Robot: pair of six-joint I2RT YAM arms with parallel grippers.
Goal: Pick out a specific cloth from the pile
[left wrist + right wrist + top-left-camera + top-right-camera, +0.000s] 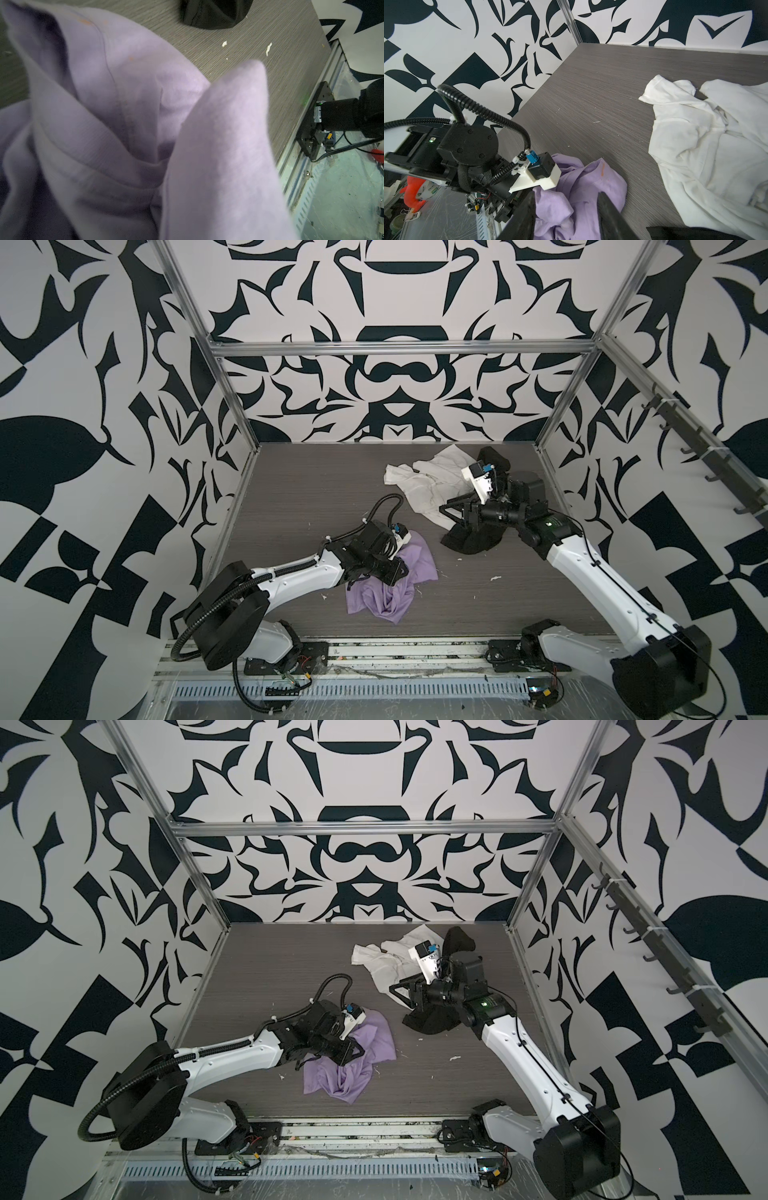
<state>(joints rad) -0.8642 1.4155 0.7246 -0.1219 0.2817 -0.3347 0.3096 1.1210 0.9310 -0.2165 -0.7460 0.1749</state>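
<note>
The lilac cloth (386,597) (345,1077) lies crumpled on the grey table near the front, apart from the rest of the pile. My left gripper (394,578) (345,1057) presses down into it. In the left wrist view the cloth (124,83) fills much of the frame and hides the jaws; a fold rises right up to them. The white garment (419,485) (706,145) and the black garment (469,541) (212,12) lie at the back right. My right gripper (446,510) (565,194) hovers over them, open and with nothing in it, pointing toward the cloth (581,187).
Patterned walls and metal frame posts (232,406) enclose the table on three sides. A slotted rail (374,689) and both arm bases run along the front edge. Small white scraps (494,577) dot the table between the arms.
</note>
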